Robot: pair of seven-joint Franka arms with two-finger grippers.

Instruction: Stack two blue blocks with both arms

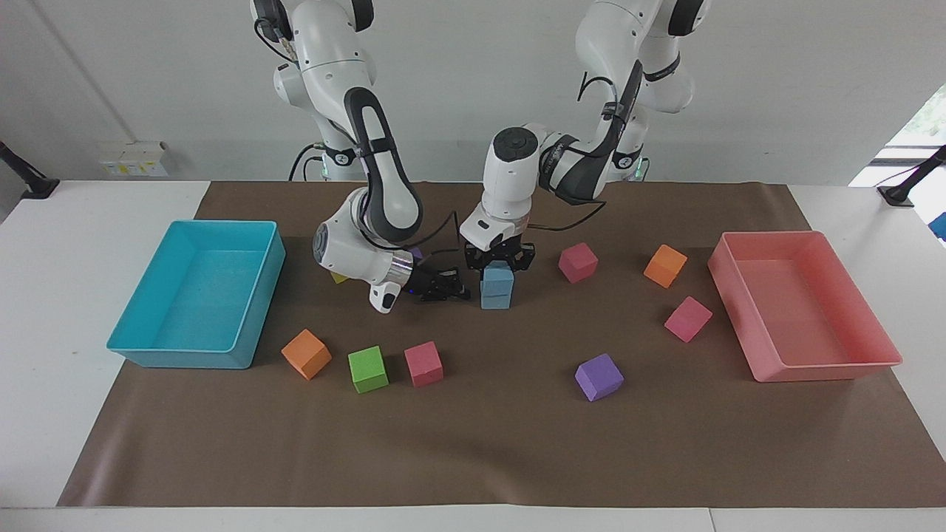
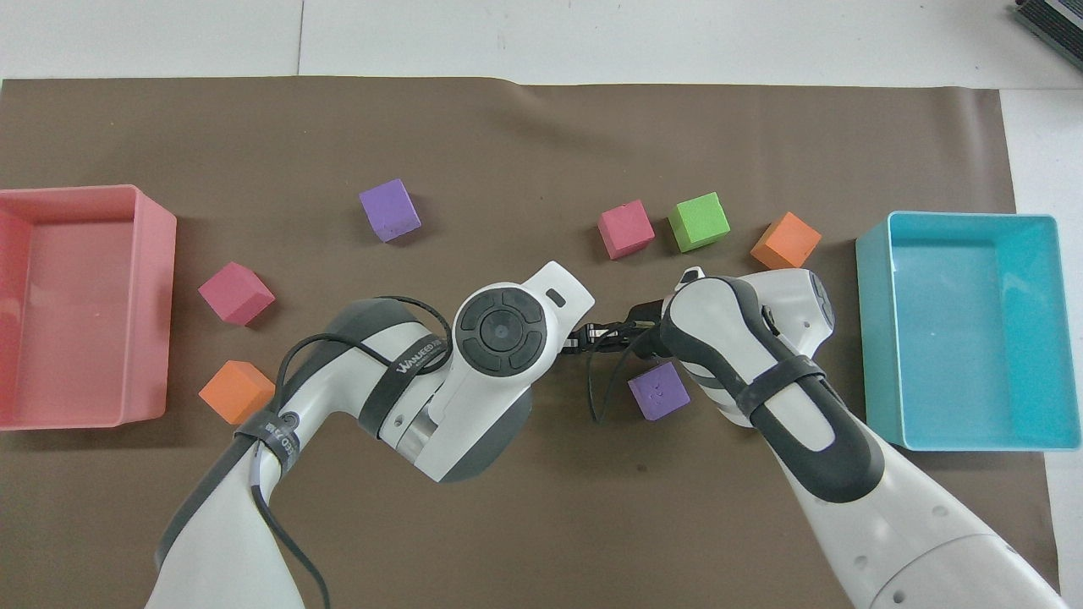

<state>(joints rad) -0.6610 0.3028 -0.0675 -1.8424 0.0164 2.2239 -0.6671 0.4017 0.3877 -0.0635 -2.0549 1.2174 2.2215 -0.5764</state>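
Turquoise tray [image 1: 148, 355]: you see it at the right arm's end of the table.
Right gripper [image 1: 442, 284]: held low and sideways just beside the stack; you cannot tell whether its fingers are apart or together.
Blue blocks: upper block [image 1: 498, 278] sits on the lower block [image 1: 496, 299], mid-mat.
Left gripper [image 1: 499, 258]: points down over the stack, jaws straddling the upper block's top; you cannot tell if they grip it.
Pink tray [image 1: 828, 366]: at the left arm's end.
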